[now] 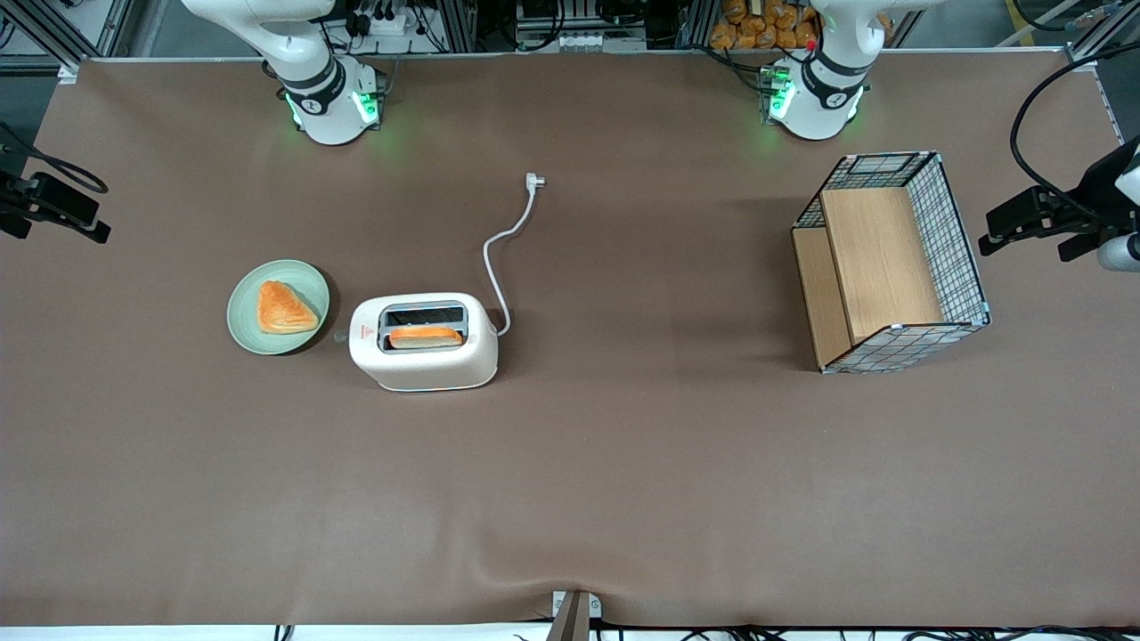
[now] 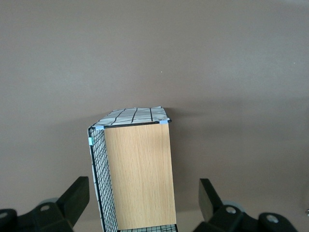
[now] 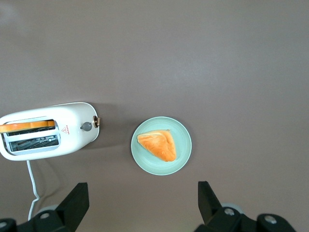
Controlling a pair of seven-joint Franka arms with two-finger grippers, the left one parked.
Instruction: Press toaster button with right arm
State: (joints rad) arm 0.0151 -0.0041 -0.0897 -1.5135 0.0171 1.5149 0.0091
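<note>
Hand [image 3: 140, 203] open, high above table, toaster button [image 3: 86, 126] well apart.

Toaster [image 1: 424, 343] — red triangle sign, unreadable

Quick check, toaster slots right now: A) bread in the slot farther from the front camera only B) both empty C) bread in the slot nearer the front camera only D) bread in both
C: in the toaster one bread slice fills the nearer slot; the other is empty. The gripper hangs open above the table by the plate.
</note>
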